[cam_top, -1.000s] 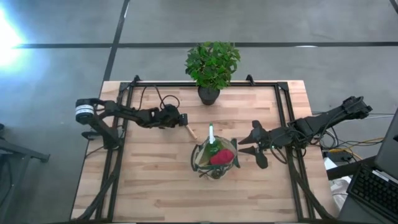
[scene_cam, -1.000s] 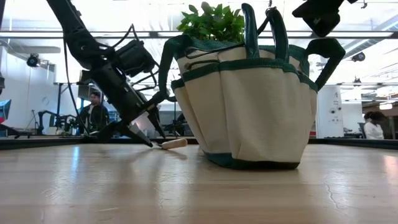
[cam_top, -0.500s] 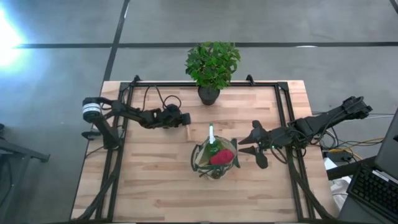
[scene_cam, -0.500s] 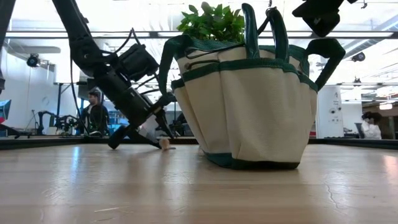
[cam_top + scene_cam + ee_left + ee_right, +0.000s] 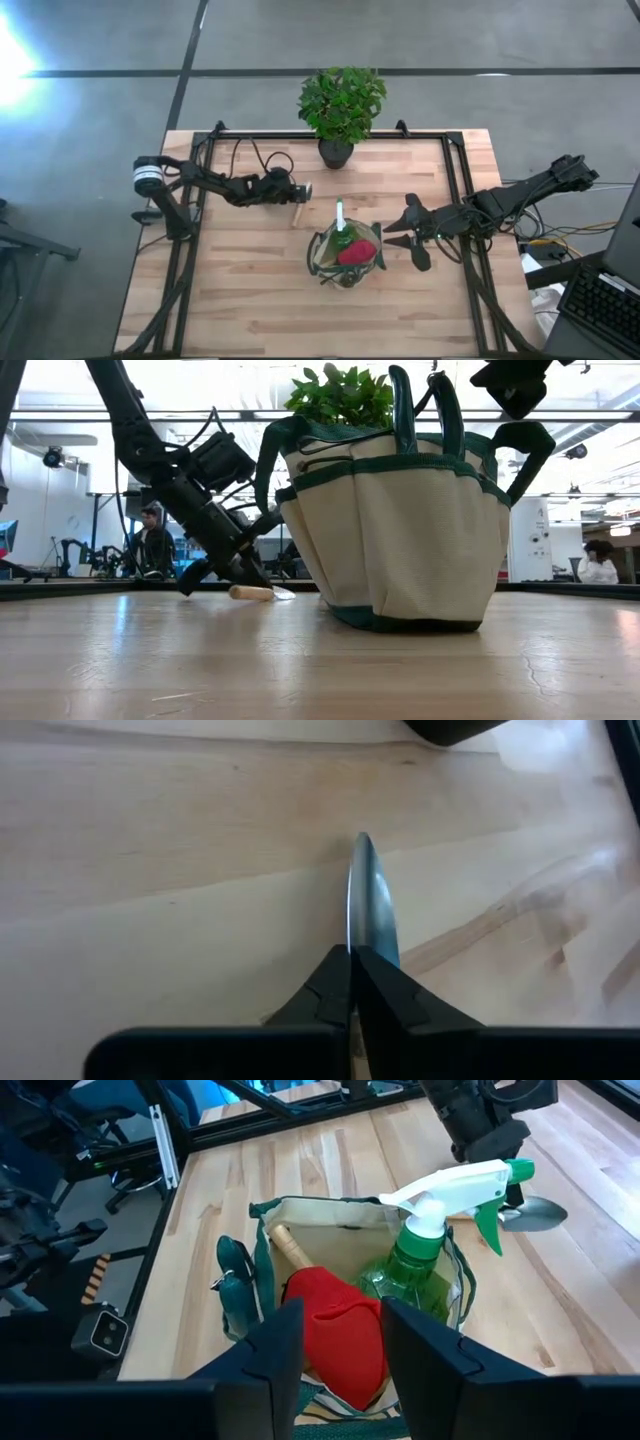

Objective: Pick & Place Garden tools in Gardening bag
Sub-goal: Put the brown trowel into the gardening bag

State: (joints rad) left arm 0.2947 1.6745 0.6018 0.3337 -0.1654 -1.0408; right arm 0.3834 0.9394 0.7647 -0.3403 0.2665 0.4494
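Observation:
The khaki gardening bag (image 5: 347, 255) stands upright mid-table. In it are a red glove (image 5: 335, 1330), a green spray bottle (image 5: 425, 1265) and a wooden handle (image 5: 290, 1245). A trowel with a wooden handle (image 5: 297, 214) and a grey blade (image 5: 535, 1212) lies on the table, to the left of the bag and farther back. My left gripper (image 5: 299, 194) is shut on it. My right gripper (image 5: 398, 232) hangs open to the right of the bag, above its rim, and its fingers (image 5: 275, 1340) hold nothing. My left gripper pinches the trowel between its two shut fingers at the handle end of the blade (image 5: 364, 938). The fingers slant down from the table's left. The blade sticks out past the fingertips. The wooden handle (image 5: 250, 593) lies on the table.
A potted leafy plant (image 5: 340, 105) stands at the table's far edge, behind the bag. Black frame rails (image 5: 455, 190) run along the left and right sides of the table. There is bare wood in front of the bag. People show in the room beyond the table (image 5: 152, 540).
My left gripper has moved a little toward the table's right and has shut on the trowel. The trowel has turned partway on the table. Its wooden handle pointed toward the bag before and now points toward the table's near edge, and the blade lies toward the far edge.

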